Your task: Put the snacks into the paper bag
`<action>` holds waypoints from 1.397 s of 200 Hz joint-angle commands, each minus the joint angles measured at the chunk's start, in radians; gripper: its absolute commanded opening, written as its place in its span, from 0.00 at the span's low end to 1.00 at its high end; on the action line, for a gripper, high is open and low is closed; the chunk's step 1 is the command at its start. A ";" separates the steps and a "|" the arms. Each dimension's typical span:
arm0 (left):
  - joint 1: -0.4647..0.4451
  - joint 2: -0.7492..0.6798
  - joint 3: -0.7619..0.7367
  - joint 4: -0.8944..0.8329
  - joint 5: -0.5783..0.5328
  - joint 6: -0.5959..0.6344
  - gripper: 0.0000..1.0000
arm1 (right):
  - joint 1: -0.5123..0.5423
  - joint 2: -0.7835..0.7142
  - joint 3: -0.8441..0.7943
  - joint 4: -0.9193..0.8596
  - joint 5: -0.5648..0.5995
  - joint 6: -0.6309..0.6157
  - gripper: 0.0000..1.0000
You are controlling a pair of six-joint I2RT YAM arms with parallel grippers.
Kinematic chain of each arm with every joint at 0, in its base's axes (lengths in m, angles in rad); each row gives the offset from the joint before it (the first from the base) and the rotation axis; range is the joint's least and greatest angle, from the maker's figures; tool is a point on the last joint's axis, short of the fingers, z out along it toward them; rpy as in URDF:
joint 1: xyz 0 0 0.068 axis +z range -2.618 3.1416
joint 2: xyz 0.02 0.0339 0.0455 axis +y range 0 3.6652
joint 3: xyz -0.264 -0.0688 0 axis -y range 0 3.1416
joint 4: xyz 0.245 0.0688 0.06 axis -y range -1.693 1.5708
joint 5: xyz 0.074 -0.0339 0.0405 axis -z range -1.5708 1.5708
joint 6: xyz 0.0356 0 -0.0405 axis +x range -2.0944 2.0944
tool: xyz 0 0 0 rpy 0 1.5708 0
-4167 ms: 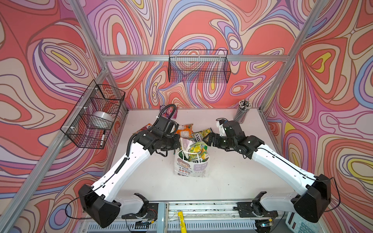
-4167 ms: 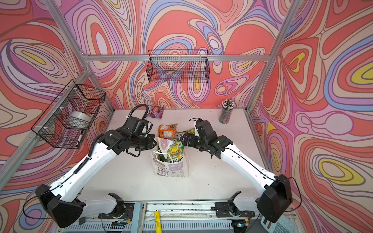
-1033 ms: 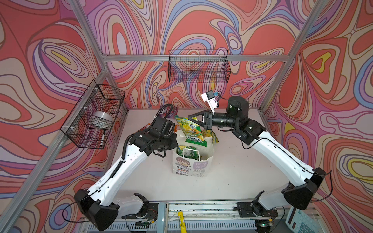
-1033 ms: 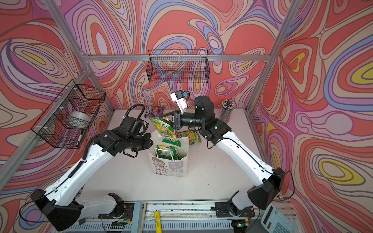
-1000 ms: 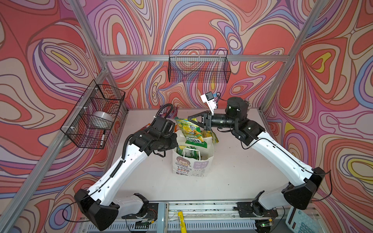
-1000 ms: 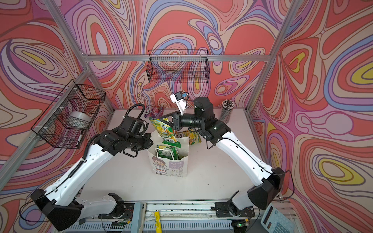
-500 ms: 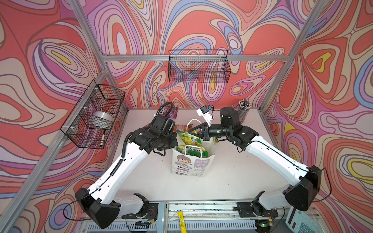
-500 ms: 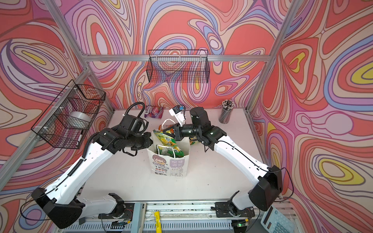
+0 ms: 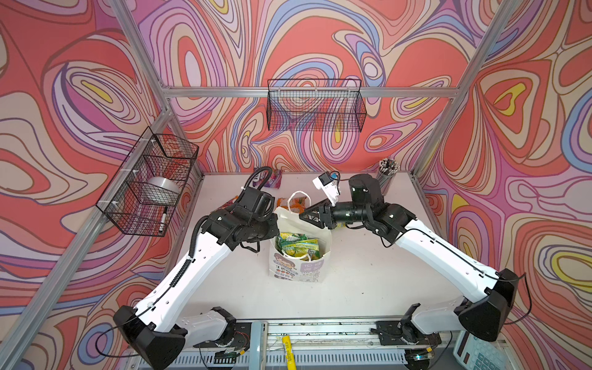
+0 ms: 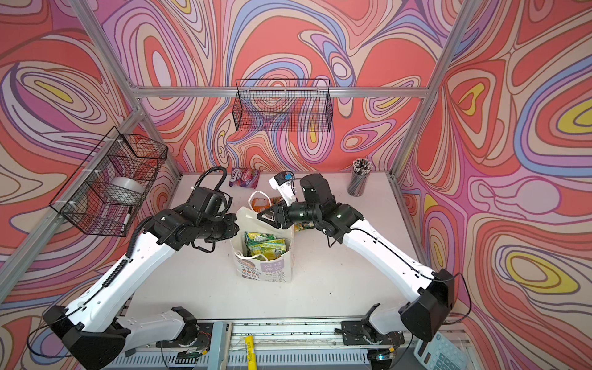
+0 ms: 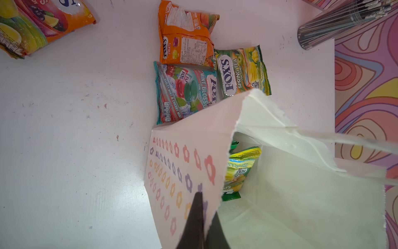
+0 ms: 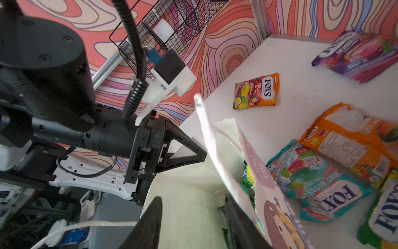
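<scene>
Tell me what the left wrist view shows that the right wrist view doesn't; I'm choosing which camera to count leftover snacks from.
Only the left wrist view: the pencil cup and the flower-printed side of the paper bag. Only the right wrist view: the purple packet, a wire basket and the open right gripper at the bag's mouth. Both: the bag, the left gripper shut on its wall, and the teal packet, green packet, face-down orange packet and orange fruits packet outside it.

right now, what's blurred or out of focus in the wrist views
Left wrist view: the paper bag smears softly at its near rim and cord, the teal packet is sharp. Right wrist view: the bag's raised handle is a pale blur; the far orange packet is crisp.
</scene>
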 commanded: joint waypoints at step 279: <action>0.005 -0.224 -0.162 0.013 -0.148 -0.162 0.00 | -0.498 0.437 -0.402 0.483 0.210 0.354 0.97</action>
